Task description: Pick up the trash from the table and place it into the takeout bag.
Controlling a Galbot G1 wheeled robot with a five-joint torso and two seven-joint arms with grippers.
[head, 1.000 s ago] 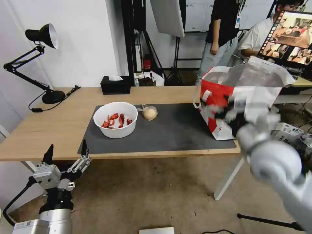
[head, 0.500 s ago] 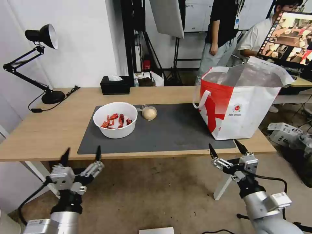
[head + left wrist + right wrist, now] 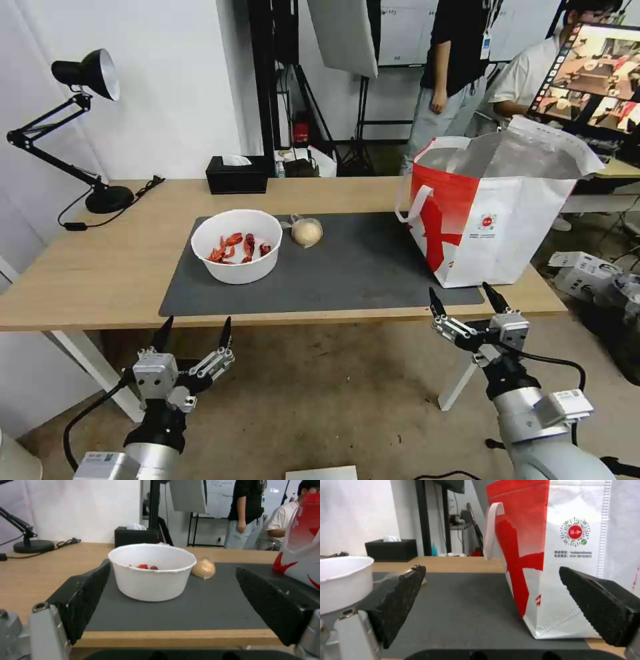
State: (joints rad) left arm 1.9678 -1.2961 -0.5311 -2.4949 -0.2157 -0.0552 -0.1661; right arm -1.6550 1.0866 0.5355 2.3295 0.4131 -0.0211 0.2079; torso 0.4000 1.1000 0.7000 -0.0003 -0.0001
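Both your end effectors, left (image 3: 194,329) and right (image 3: 465,301), are held wide open and empty in front of the worktop (image 3: 87,267) edge, above table-top height.

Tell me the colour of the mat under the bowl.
Dark grey mat, plain with no pattern; the white bowl sits on it. Head view shows it best.
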